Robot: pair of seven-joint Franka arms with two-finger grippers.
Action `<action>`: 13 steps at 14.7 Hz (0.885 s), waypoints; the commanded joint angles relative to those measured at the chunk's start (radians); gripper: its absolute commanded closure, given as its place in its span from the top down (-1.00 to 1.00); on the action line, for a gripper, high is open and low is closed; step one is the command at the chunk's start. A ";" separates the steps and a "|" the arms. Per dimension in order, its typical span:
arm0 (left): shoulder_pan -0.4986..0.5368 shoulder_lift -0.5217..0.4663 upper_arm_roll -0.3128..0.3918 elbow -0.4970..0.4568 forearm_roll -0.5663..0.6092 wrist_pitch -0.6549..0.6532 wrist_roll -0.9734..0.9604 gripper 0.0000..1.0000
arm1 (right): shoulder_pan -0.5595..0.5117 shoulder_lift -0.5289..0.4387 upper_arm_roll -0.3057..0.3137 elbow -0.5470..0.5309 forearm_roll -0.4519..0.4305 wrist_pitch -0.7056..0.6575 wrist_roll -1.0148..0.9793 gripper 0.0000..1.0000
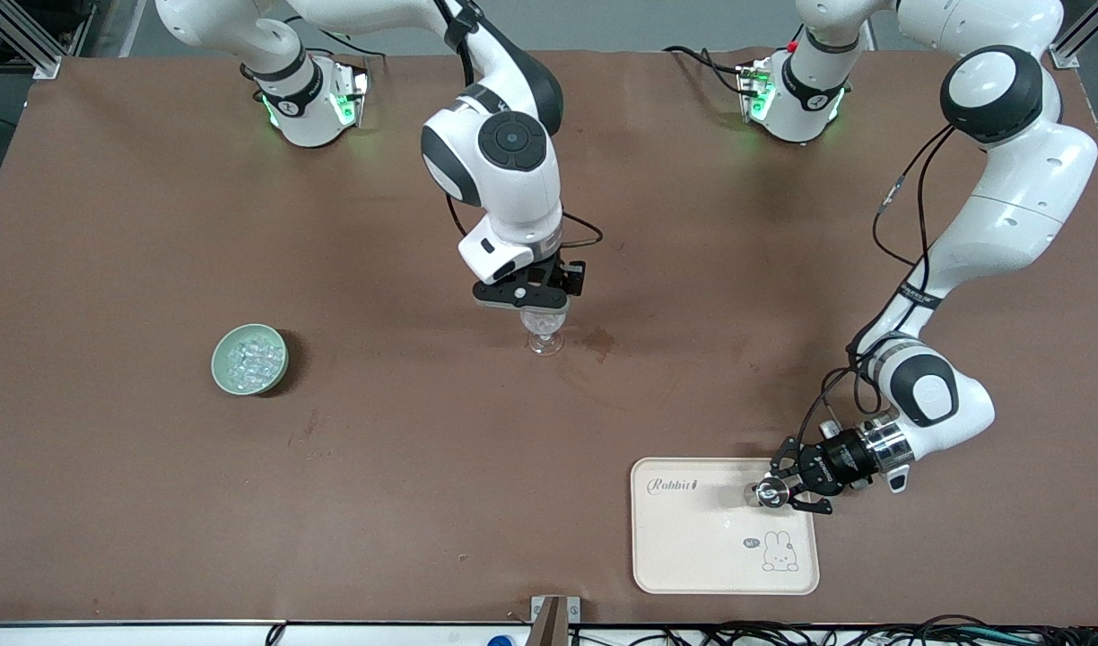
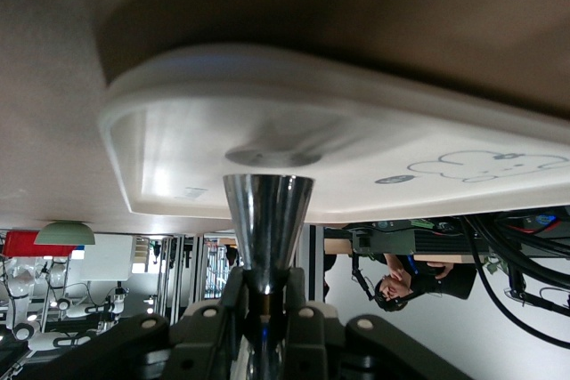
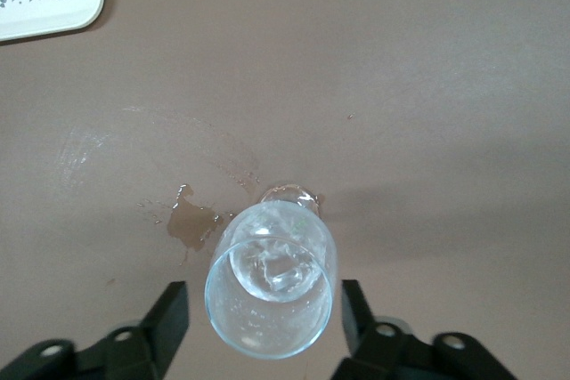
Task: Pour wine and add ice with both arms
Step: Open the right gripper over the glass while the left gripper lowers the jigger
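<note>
The right gripper (image 1: pixel 532 301) hangs over the stemmed glass (image 1: pixel 544 330) at mid-table, fingers (image 3: pixel 167 322) spread wide on either side of its rim. One ice cube (image 3: pixel 278 271) lies in the glass; the remaining ice (image 1: pixel 249 357) fills the green bowl (image 1: pixel 222 373) toward the right arm's end. The left gripper (image 1: pixel 780 489) clamps a metal jigger (image 2: pixel 267 224) over the tray (image 1: pixel 684 556).

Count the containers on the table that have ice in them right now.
2. The pale green bowl, toward the right arm's end of the table, holds a heap of cubes. The stemmed glass, mid-table under the right gripper, has ice inside.
</note>
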 commanded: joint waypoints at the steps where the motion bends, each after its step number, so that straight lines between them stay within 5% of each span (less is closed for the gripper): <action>1: -0.002 0.012 0.004 0.019 -0.052 0.000 0.052 -0.98 | 0.002 0.003 -0.007 0.018 -0.017 -0.012 0.017 0.75; 3: -0.002 0.011 0.008 0.019 -0.052 0.000 0.053 -0.86 | -0.009 -0.011 -0.011 0.012 -0.017 -0.015 0.008 0.77; 6: -0.010 0.009 0.020 0.018 -0.052 -0.001 0.052 -0.34 | -0.073 -0.063 -0.011 0.010 -0.017 -0.070 0.001 0.79; 8: -0.016 0.008 0.027 0.016 -0.052 0.005 0.053 0.74 | -0.135 -0.107 -0.011 0.009 -0.018 -0.115 -0.060 0.79; 9: -0.016 0.006 0.041 0.016 -0.052 0.005 0.053 0.98 | -0.165 -0.129 -0.011 0.007 -0.018 -0.147 -0.109 0.79; 13: -0.001 -0.029 0.049 0.009 -0.036 0.003 0.052 1.00 | -0.302 -0.212 -0.011 -0.009 -0.018 -0.244 -0.267 0.79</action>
